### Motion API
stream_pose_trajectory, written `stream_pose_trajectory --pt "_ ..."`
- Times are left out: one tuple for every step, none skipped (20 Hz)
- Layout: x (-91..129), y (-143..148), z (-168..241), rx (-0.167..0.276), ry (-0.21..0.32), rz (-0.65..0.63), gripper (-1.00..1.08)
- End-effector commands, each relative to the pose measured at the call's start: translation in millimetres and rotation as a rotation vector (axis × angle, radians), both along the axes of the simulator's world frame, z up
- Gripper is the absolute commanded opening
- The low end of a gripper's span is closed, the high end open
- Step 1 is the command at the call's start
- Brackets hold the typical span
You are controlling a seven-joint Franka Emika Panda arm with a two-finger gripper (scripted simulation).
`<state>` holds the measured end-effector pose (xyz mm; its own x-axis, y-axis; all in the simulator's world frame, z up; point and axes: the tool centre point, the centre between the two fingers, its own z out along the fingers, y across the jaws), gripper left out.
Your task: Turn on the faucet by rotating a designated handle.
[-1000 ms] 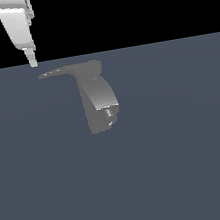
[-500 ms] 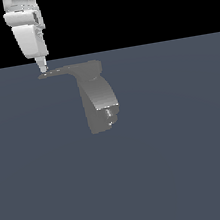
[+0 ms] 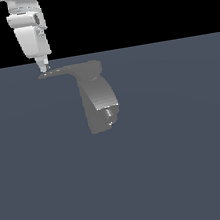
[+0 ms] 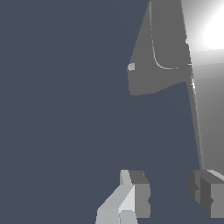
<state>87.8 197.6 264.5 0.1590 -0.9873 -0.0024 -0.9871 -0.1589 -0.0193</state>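
The faucet (image 3: 100,106) is a matte grey curved block standing on the dark floor. Its handle (image 3: 67,70), a thin flat lever, juts from its top toward the exterior view's left and tapers to a point. My white gripper (image 3: 43,70) hangs down from above with its fingertips at the handle's pointed tip. In the wrist view the gripper (image 4: 170,194) is open and only floor shows between the fingers. One finger (image 4: 209,192) sits at the tip of the handle (image 4: 210,122). The faucet body (image 4: 148,65) lies further off.
The flat dark grey-blue floor (image 3: 183,170) lies all around the faucet, under a black background. Nothing else shows in either view.
My gripper has come down and moved toward the exterior view's right, from above and beside the handle's tip to right at it. The handle has not visibly turned.
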Motion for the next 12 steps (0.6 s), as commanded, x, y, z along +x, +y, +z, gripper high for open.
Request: stream_pose_trajectory --pt "2.7 -11.9 -16.0 -0.006 0.019 -0.019 -1.00" --pt "2.7 -11.9 -16.0 -0.006 0.019 -0.019 -1.00" --pt "2.7 -11.9 -16.0 -0.006 0.019 -0.019 -1.00" --pt "2.7 -11.9 -16.0 -0.006 0.019 -0.019 -1.00" --pt "1.1 0.0 0.0 0.000 -0.001 -0.003 -1.00" --pt "-1.2 -0.5 -0.4 0.000 0.000 -0.004 -1.00" --pt "-3.7 -0.8 -0.5 0.000 0.000 -0.004 -1.00" --pt "-6.0 -1.5 -1.1 0.000 0.001 -0.004 -1.00" --pt "-8.4 -2.0 -1.5 -0.001 0.001 -0.005 -1.00" --pt "-10.8 -2.5 -1.9 -0.001 0.002 -0.005 -1.00" --pt "-13.2 -3.1 -2.3 -0.001 0.002 -0.005 -1.00" --pt "-15.7 -3.6 -2.6 -0.001 0.002 -0.006 -1.00"
